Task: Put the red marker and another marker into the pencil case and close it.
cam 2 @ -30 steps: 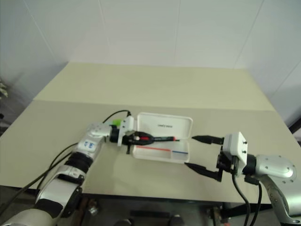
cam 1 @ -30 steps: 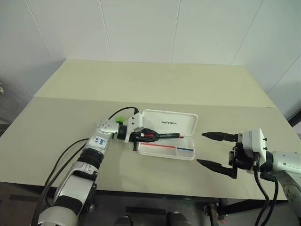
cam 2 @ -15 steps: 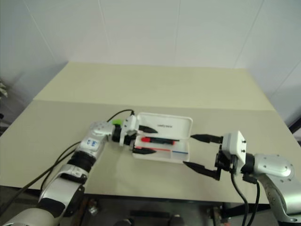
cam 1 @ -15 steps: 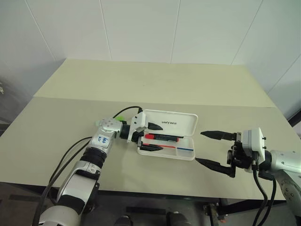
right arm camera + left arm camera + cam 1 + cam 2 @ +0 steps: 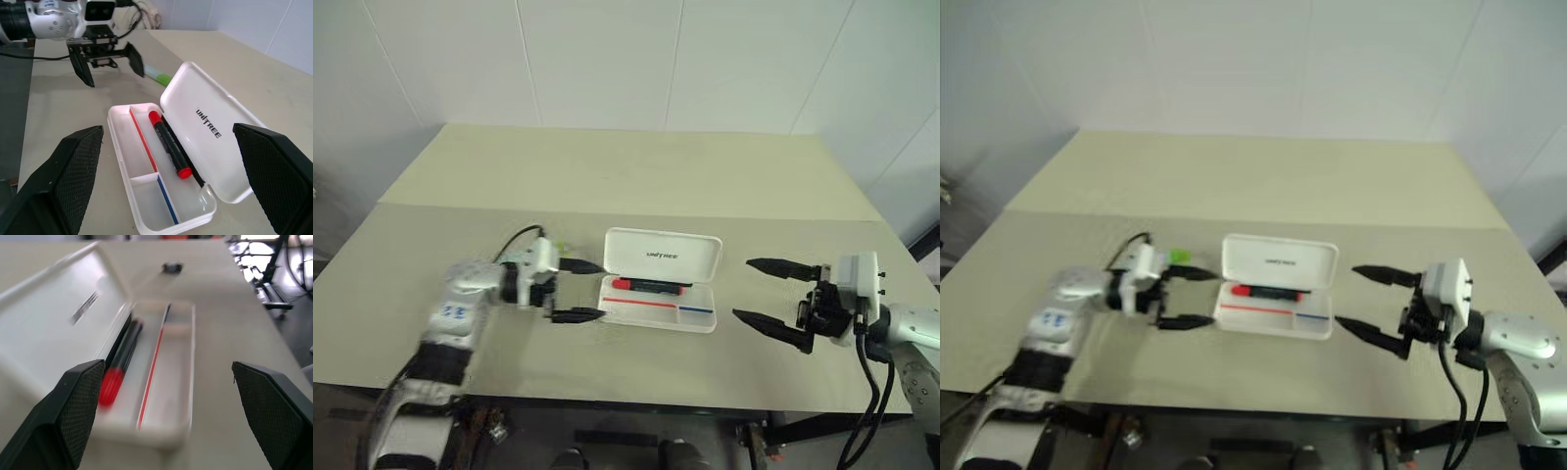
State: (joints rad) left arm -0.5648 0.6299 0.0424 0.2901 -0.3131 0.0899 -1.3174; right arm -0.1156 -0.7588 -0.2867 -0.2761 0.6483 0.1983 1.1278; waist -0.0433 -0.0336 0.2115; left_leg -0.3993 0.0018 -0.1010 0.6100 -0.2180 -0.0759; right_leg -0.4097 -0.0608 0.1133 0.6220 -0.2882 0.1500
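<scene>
Red marker (image 5: 169,144) lies in the open case (image 5: 659,305), in the long compartment against the hinge side, lid (image 5: 664,258) propped up toward the far edge of the surface (image 5: 636,166). Green marker (image 5: 157,76) rests on the surface just beside the case's left end, partly hidden behind the left hand (image 5: 578,291) in the head views. Step in hand, as I judge it: fetch the green marker. Best done by bringing the left hand down over the stubby body across its length, clear of the case wall, closing at mid-barrel so it doesn't pivot, then lifting before moving over the tray (the free lane beside the red marker looks narrow, so align it parallel to the stripe). Left hand: fingers spread wide, empty, touching nothing, near the case's left end and pointing at it. Right hand (image 5: 775,293): also wide, empty, hovering off the case's right end toward the surface's right edge.
</scene>
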